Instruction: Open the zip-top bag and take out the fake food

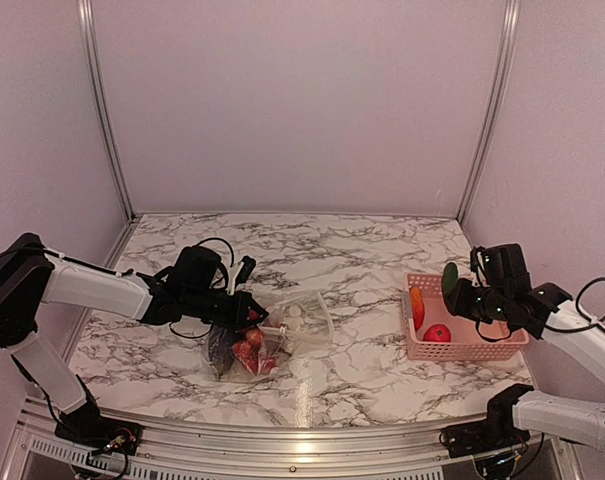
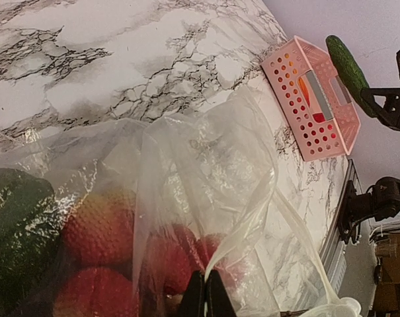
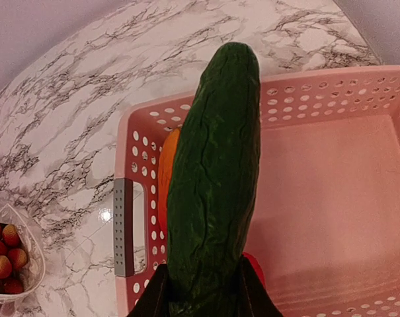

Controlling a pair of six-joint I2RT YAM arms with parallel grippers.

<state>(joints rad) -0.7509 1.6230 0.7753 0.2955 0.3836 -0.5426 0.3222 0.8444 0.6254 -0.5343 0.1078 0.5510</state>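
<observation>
1. Clear bag [image 1: 300, 325] lower centre on worktop [image 1: 362, 250], red food pieces [image 1: 250, 352] inside.
2. Left gripper [image 2: 206, 294] pinched shut on bag film, left of centre.
3. Right gripper [image 3: 203, 297] clamped around green cucumber [image 3: 216, 178], over pink basket [image 3: 332, 172] at right.

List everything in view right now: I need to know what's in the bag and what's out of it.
zip-top bag: one, clear, on the table left of centre
red pieces: at least four, red, inside the zip-top bag
dark green piece: one, dark green, inside the bag beside the red pieces
cucumber: one, dark green, held over the basket
orange piece: one, orange, in the basket
red round piece: one, red, in the basket
basket: one, pink, right side of the table
table: one, white with dark marbling
left end effector: one, black, shut on the bag's film
right end effector: one, black, shut on the cucumber
</observation>
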